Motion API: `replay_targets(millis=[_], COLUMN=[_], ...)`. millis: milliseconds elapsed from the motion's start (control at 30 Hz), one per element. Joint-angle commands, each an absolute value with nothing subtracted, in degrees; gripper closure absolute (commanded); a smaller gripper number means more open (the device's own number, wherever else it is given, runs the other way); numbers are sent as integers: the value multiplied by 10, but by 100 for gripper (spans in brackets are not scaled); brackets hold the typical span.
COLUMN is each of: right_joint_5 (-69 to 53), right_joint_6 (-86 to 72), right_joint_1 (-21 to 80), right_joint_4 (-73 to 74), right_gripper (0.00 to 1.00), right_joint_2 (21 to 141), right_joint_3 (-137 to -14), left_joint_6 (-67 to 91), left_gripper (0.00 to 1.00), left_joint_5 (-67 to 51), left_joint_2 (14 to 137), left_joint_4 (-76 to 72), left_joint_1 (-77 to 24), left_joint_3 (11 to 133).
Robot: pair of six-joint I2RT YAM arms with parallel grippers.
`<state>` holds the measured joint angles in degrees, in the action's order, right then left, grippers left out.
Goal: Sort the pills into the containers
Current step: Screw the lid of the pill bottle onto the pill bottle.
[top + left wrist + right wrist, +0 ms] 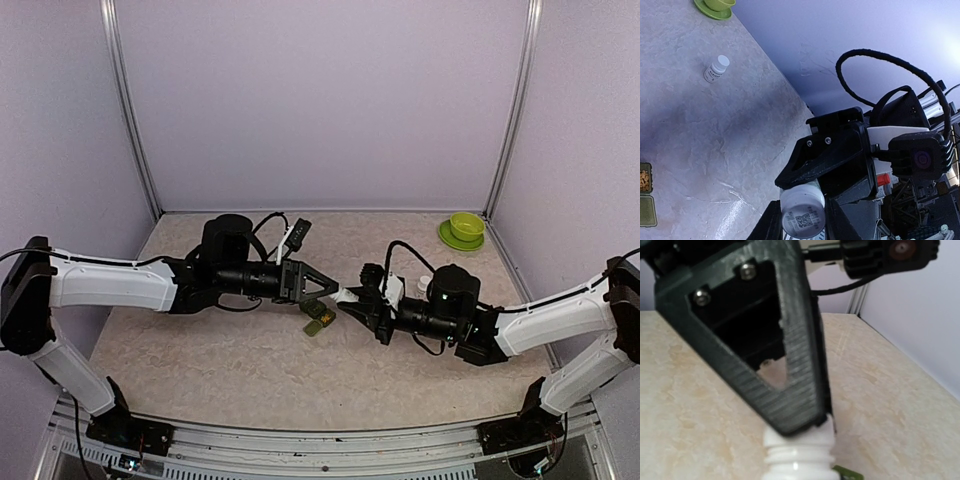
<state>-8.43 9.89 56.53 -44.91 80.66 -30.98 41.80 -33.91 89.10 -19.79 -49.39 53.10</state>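
A white pill bottle (347, 295) hangs in the air between my two grippers at mid-table. My left gripper (333, 291) is opening around one end; its round face with a QR code (803, 212) points at the left wrist camera, a finger (771, 225) on each side. My right gripper (360, 303) is shut on the other end. The right wrist view shows the threaded neck (799, 452) under the left finger (790, 380); its own fingers are out of frame. The dark green containers (318, 320) lie just below; one compartment (644, 180) is open with yellowish pills.
A second white capped bottle (716, 68) lies on the table toward the far right. A lime-green bowl (466, 224) on its saucer (710, 11) stands in the back right corner. Walls enclose the table at the back and sides.
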Motion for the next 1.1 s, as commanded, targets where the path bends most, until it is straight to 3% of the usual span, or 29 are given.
replay_targets(millis=[0,167,333,433,533,567,1067], right_joint_5=[-112,-108,-106,-104,-101,-101,-69], right_joint_6=[58,48,48,48,46,44,10], right_joint_1=[569,569,569,569,569,569,571], right_joint_4=[-492,-499,-499,-499,-500,-500,-480], right_gripper=[97,97,97,98,97,97,97], right_joint_2=[800,798,799,798,796,795,807], right_joint_3=[-332,-323,-319,-318,-317,-316,-343], left_joint_6=[385,409,415,416,412,409,408], left_gripper=[73,69,55,38,4,1,1], left_joint_5=[-377,-388,-388,-389,-373,-366,-276], left_joint_2=[887,880,869,862,845,839,825], left_joint_4=[-185,-223,-241,-243,-239,-235,-199], left_joint_1=[-499,-485,-478,-476,-473,-472,-497], left_joint_3=[528,508,501,504,503,503,519])
